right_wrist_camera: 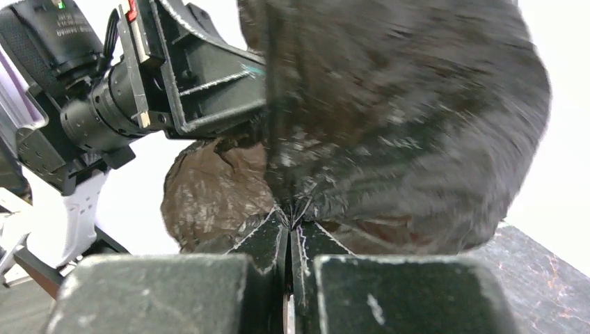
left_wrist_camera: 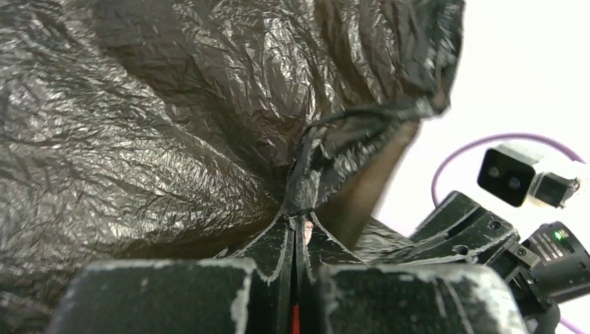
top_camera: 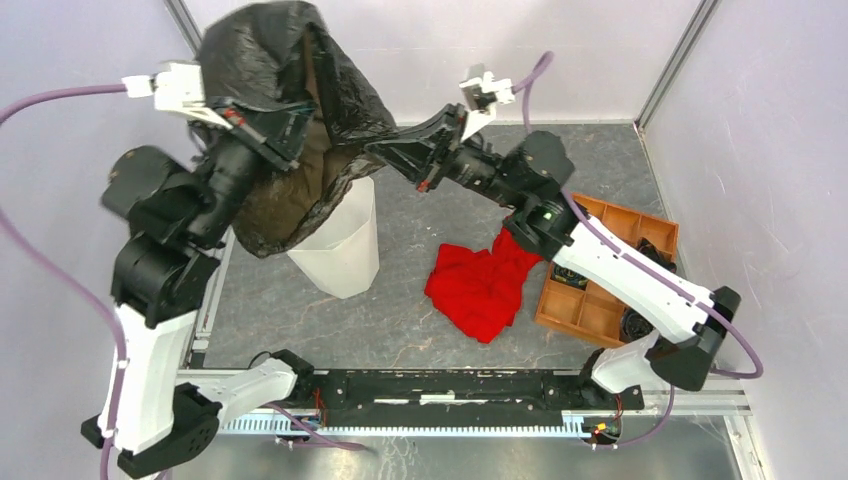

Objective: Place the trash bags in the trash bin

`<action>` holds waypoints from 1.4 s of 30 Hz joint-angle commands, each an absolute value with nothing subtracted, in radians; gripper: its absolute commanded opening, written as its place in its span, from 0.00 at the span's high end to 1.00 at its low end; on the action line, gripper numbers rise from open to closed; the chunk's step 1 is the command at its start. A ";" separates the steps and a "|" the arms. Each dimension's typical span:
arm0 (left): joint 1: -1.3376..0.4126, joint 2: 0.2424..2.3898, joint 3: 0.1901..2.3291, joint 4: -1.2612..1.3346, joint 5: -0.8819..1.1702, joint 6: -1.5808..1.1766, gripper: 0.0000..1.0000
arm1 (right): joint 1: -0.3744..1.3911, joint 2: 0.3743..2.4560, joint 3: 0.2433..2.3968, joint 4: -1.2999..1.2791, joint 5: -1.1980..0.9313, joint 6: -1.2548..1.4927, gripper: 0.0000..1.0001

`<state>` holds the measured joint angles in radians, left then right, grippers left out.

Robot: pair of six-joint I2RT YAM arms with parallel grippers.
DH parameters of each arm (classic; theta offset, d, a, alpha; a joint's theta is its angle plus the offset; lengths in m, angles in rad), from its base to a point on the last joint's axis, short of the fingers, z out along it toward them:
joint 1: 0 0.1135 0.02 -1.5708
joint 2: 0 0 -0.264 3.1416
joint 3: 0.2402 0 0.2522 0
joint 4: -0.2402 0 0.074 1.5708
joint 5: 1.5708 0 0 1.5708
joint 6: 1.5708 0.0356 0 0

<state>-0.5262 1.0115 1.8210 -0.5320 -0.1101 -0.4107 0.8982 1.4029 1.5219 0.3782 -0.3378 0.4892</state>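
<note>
Two pairs of fingers are holding the trash bag (top_camera: pixel 262 60) aloft in the top view: the left fingers (top_camera: pixel 292 148) and right fingers (top_camera: pixel 385 152) are each pinching its rim, and its lower end is drooping over the trash bin (top_camera: pixel 345 250), standing on the surface (top_camera: pixel 400 325) near a red cloth (top_camera: pixel 480 285). In the left wrist view, the left fingers (left_wrist_camera: pixel 296 221) are clamping tight on a bunched fold; film this thin could be slipping free under tension. In the right wrist view, the right fingers (right_wrist_camera: pixel 289 221) are nipping only an edge. Dragging the hanging bag sideways could be tipping the light bin.
</note>
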 commanded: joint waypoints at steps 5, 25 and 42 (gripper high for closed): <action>-0.529 1.011 1.777 -0.467 0.113 -0.537 0.98 | 0.986 1.544 1.758 0.230 -0.322 0.327 0.87; -0.529 1.006 1.741 -0.472 0.117 -0.569 0.98 | 1.121 1.496 1.619 0.395 -0.029 0.384 0.02; -0.529 0.994 1.719 -0.471 0.150 -0.599 0.98 | 1.294 1.640 1.734 0.449 0.507 0.303 0.56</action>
